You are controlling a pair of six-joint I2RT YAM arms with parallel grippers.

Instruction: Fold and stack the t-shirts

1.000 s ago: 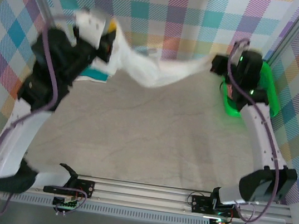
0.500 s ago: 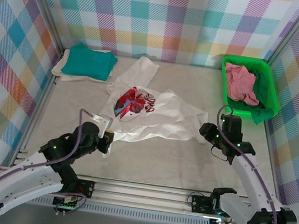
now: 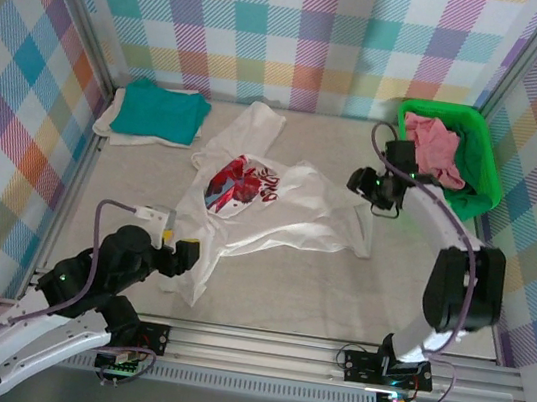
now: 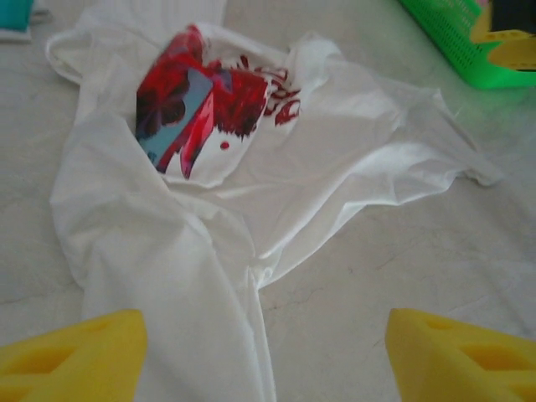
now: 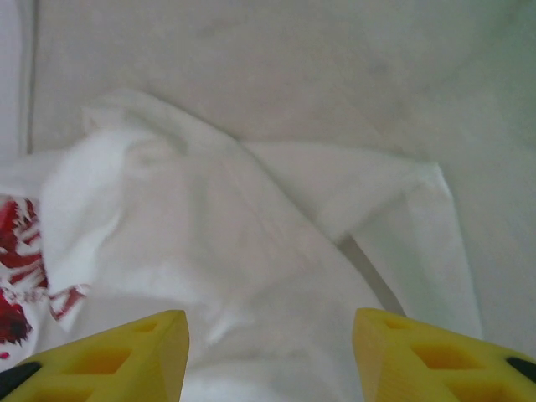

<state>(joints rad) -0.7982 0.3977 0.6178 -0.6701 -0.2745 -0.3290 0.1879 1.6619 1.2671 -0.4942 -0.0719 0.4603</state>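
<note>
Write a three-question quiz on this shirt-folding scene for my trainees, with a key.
1. True or false: the pink shirt lies in the basket.
2. The teal shirt lies: A in the basket; B at the far left; C at the near edge.
3. Fill in: the left tool, over the white shirt, is ___.
Key: 1 true; 2 B; 3 open.

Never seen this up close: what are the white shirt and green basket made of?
White shirt: soft matte cloth, probably cotton knit; it wrinkles and lies limp. Basket: seemingly rigid plastic, slightly glossy; its wall is a molded mesh that keeps its shape.
</note>
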